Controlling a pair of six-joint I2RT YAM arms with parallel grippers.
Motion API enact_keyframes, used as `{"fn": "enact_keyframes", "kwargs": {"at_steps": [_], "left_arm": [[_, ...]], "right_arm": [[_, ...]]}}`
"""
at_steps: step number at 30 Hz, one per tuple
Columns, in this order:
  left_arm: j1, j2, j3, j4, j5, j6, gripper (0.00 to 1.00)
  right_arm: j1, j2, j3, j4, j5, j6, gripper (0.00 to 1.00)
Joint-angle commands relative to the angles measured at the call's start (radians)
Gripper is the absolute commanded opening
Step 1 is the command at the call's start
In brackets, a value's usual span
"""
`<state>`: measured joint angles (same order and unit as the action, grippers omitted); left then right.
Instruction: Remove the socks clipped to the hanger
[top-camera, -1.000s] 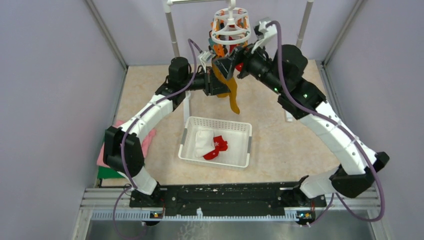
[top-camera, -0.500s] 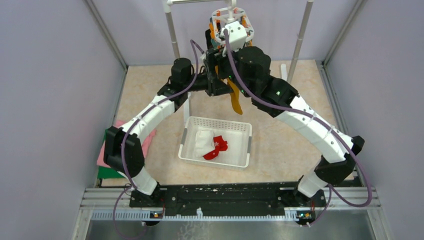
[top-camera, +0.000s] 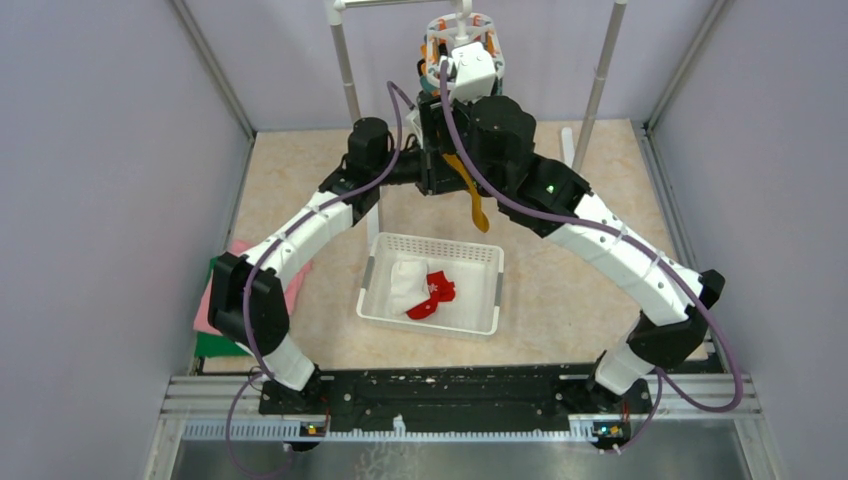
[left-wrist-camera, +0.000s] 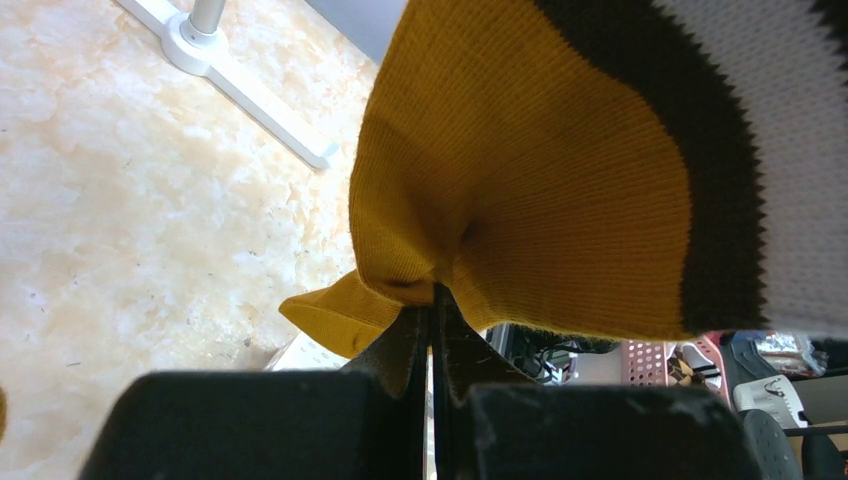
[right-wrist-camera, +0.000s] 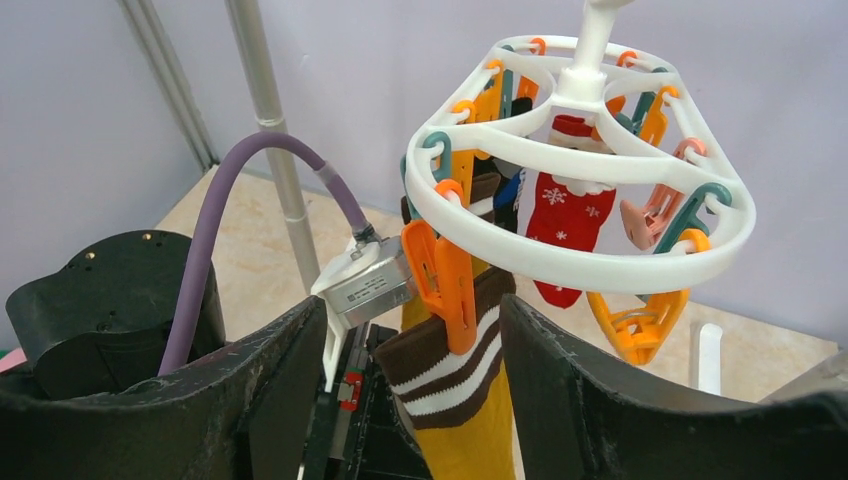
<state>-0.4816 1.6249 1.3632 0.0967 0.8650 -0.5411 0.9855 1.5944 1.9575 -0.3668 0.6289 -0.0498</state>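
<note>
The white ring hanger (right-wrist-camera: 560, 270) hangs at the back, with orange and teal clips around it. One orange clip (right-wrist-camera: 450, 290) pins the brown, white-striped cuff of a mustard sock (right-wrist-camera: 455, 400). My right gripper (right-wrist-camera: 412, 305) is open, one finger on each side of that clip and cuff. Lower down, my left gripper (left-wrist-camera: 437, 300) is shut on a fold of the same mustard sock (left-wrist-camera: 520, 200), whose toe hangs free (top-camera: 478, 208). A red snowflake sock (right-wrist-camera: 568, 215) stays clipped on the far side. From above, the right wrist covers only the lower front part of the hanger (top-camera: 460, 35).
A white mesh basket (top-camera: 497, 285) on the table below holds a white sock (top-camera: 407, 280) and a red sock (top-camera: 432, 293). The rack's poles (top-camera: 345, 70) (top-camera: 600, 75) flank the hanger. A pink and green cloth (top-camera: 205, 325) lies at the left wall.
The right arm swung left from beside the hanger to over it, and its jaws narrowed around the orange clip. The left gripper kept its hold on the mustard sock.
</note>
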Motion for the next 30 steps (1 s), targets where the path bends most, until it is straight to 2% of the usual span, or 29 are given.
{"fn": "enact_keyframes", "kwargs": {"at_steps": [1,7,15,20,30], "left_arm": [[-0.010,-0.028,0.019,0.034,-0.007,-0.006,0.00],[-0.015,-0.038,0.007,0.032,-0.010,-0.017,0.00],[-0.016,-0.044,-0.013,0.030,-0.030,-0.042,0.00],[-0.018,-0.044,-0.008,0.035,-0.031,-0.049,0.00],[-0.020,-0.047,-0.013,0.029,-0.039,-0.041,0.00]], "right_arm": [[0.007,-0.031,0.038,0.015,0.032,-0.009,0.64],[0.007,0.039,0.100,0.007,0.054,-0.038,0.64],[0.008,0.140,0.212,-0.032,0.118,-0.074,0.58],[0.019,0.145,0.192,0.000,0.169,-0.092,0.57],[0.034,0.111,0.109,0.118,0.241,-0.133,0.37]]}}
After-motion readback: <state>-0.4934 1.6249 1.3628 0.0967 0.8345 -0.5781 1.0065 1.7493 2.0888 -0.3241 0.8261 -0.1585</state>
